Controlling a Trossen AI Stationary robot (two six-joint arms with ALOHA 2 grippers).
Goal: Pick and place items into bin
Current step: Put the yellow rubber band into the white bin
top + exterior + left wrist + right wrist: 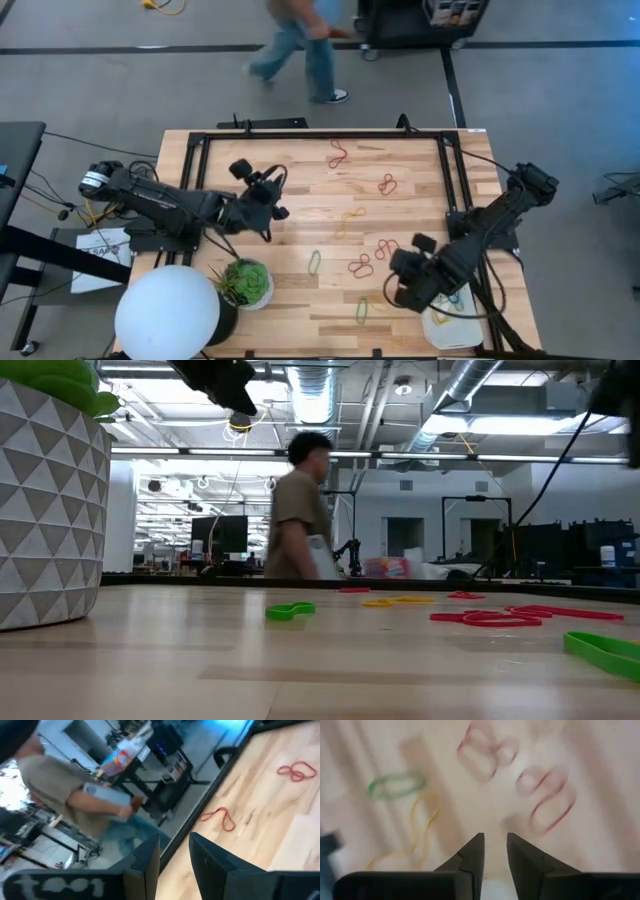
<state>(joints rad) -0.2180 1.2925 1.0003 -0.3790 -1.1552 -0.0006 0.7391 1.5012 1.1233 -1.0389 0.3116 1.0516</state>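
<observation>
White globe lamp (167, 312) and potted plant (246, 283) are seen at the near-left corner of the bench (300, 195); the plant's patterned pot (45, 510) fills the left edge of the low view.

Right gripper (403, 288) is held over the near-right part of the bench, just beside the white bin (452, 328), which sits at the near-right corner, partly covered by the arm. Something yellow and teal is seen in the bin, not clear what. Right fingers (470, 860) are parted by a narrow gap, nothing gripped between them; two red bands (520, 780), a green band (396, 785) and a yellow band (415, 832) lie on the wood ahead of them.

Left gripper (270, 195) is moving over the left-centre of the bench, well apart from the bin. Left fingers (210, 862) are slightly parted, nothing held; two red bands (220, 817) are seen ahead near the far edge.

Loose bands on the bench: red pair (372, 255) mid-right, green oval (314, 262) near the plant, green band (362, 310) by the right gripper, yellow band (348, 218) at centre, red (387, 183) and red (337, 152) toward the far edge.

A person (300, 45) is walking on the floor beyond the bench.
</observation>
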